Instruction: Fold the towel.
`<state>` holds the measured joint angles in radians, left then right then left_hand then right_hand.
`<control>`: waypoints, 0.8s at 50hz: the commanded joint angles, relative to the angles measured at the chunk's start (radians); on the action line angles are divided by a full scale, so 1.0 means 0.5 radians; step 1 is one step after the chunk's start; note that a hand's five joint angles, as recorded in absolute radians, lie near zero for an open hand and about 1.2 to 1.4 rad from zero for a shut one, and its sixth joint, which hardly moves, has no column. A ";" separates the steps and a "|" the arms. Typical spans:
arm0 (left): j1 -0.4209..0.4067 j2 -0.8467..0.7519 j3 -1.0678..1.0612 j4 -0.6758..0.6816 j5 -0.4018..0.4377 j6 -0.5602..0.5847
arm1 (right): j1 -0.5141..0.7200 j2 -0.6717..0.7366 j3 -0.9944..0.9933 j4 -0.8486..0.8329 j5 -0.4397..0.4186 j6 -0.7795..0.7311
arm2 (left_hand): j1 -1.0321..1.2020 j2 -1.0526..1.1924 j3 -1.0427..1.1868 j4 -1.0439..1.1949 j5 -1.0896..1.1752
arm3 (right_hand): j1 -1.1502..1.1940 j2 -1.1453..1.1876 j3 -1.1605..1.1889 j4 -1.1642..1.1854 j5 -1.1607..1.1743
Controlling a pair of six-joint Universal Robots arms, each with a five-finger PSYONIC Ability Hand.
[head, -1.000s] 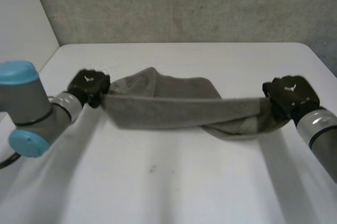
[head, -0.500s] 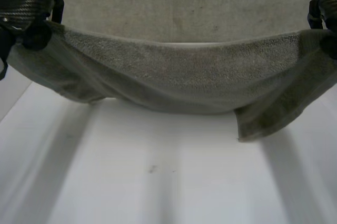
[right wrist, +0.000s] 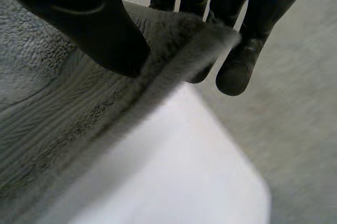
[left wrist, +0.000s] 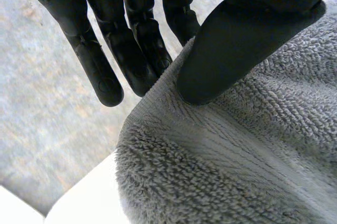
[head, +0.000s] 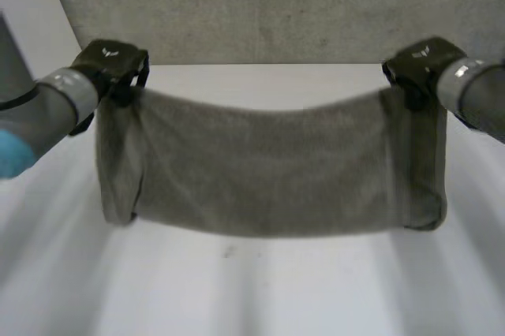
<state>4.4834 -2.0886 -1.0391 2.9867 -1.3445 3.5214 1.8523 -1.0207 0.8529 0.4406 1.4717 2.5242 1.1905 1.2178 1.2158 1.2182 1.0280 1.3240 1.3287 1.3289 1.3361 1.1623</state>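
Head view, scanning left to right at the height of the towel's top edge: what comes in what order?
left arm → left hand pinching a top corner → towel hanging spread between the hands → right hand pinching the other top corner → right arm

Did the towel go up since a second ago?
Yes, upward. The towel now hangs from the left hand and right hand, its top level with the table's far edge; before, it lay bunched below it.
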 commanded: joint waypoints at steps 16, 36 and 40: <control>-0.091 -0.072 0.652 0.929 -0.425 -0.839 | 0.054 0.010 -0.423 -1.084 0.042 0.373 | 0.411 0.357 0.361 0.356 0.387 | 0.145 0.135 0.135 0.120 0.119; -0.002 -0.066 -1.127 1.224 -0.045 -0.082 | 0.026 0.121 1.097 -1.105 -0.204 -0.109 | 0.411 0.357 0.361 0.356 0.387 | 0.145 0.135 0.135 0.120 0.119; 0.044 -0.069 -1.220 1.221 -0.038 0.007 | 0.023 0.099 1.227 -1.160 -0.192 -0.137 | 0.411 0.357 0.361 0.356 0.387 | 0.145 0.135 0.135 0.120 0.119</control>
<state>4.4732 -2.0977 -1.5674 3.5837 -1.3621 3.4312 1.8649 -0.9733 1.3472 -0.0695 1.3636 2.5044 1.1905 1.2180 1.2163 1.2189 1.0281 1.3249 1.3287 1.3289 1.3361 1.1687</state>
